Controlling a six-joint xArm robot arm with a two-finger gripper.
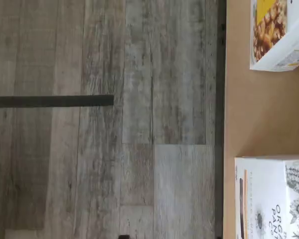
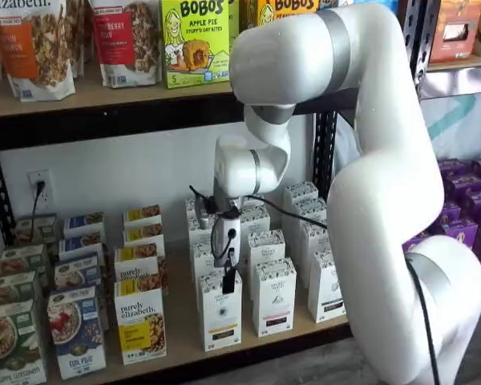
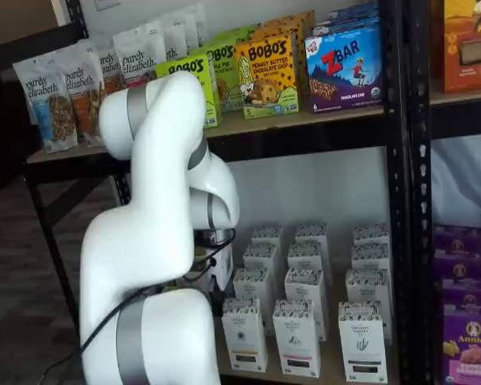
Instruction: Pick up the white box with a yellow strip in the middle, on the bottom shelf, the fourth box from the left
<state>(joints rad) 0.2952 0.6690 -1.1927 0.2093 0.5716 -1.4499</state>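
Note:
The white box (image 2: 220,314) stands at the front of the bottom shelf (image 2: 184,351), first of the white cartons, right of the purely elizabeth box (image 2: 140,322). It has a speckled top and a small dark label low on its front. In a shelf view my gripper (image 2: 228,282) hangs just over the box's top front edge; only a black finger (image 2: 228,273) shows, side-on, so I cannot tell its state. The wrist view shows the box (image 1: 271,199) with its orange strip, on the tan shelf board (image 1: 259,114). In a shelf view the box (image 3: 244,333) stands beside the arm, which hides part of the gripper.
Several like white cartons (image 2: 274,297) stand in rows right of and behind the box. Granola boxes (image 2: 76,330) fill the shelf's left. The upper shelf (image 2: 104,100) runs behind the arm. Purple boxes (image 2: 465,216) sit far right. The wrist view shows the black rail (image 1: 220,99) and wood floor (image 1: 114,124).

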